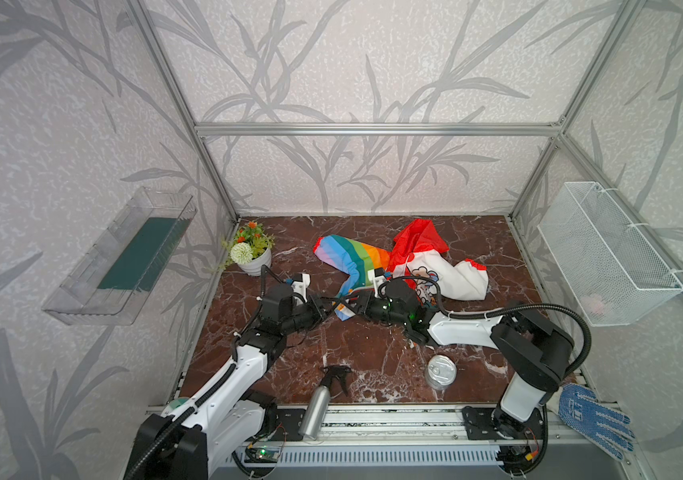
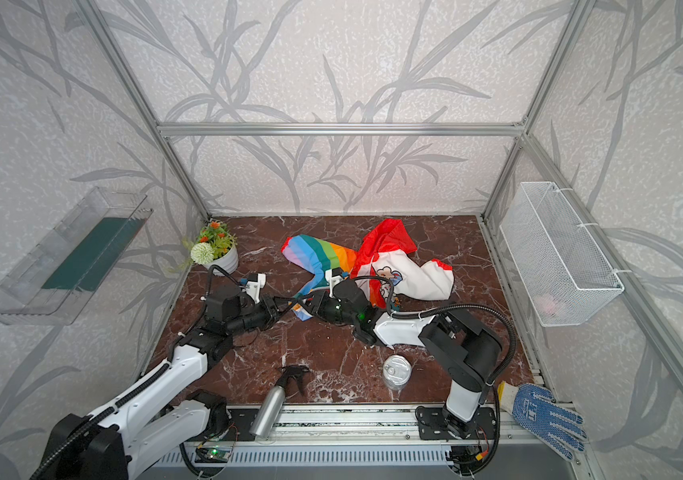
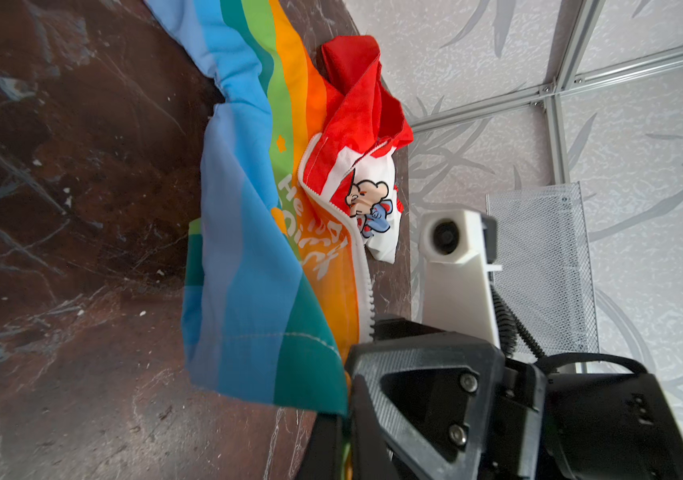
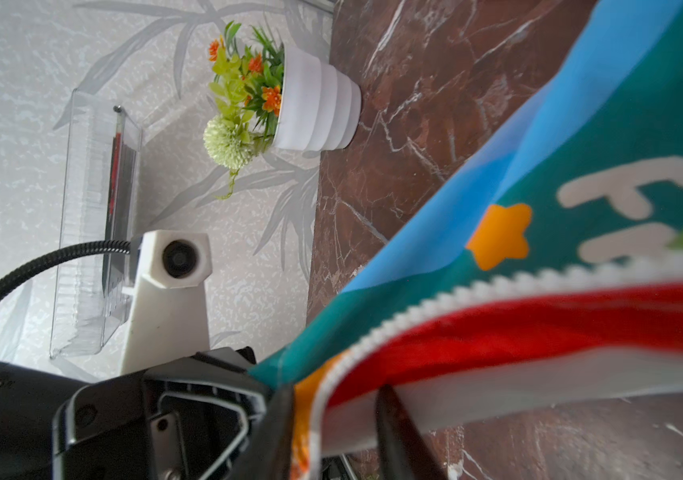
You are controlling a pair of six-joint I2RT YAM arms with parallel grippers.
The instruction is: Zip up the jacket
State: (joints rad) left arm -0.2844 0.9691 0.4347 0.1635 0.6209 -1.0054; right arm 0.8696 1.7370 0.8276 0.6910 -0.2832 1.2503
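My left tool (image 1: 333, 309) is pinched shut on the bottom corner of the jacket (image 1: 356, 257). The rest of the jacket lies on the table (image 1: 331, 357) just past both tools. My right tool (image 1: 352, 309) has its fingers apart around the white zipper (image 3: 367, 286) edge. I think I should hold the corner tight, find the zip pull, then slide it slowly away.

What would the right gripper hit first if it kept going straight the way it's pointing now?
The jacket: its zipper corner lies between the right gripper's open jaws. Just beyond, the left gripper, shut on that same corner, faces it head-on; how close is hard to judge.
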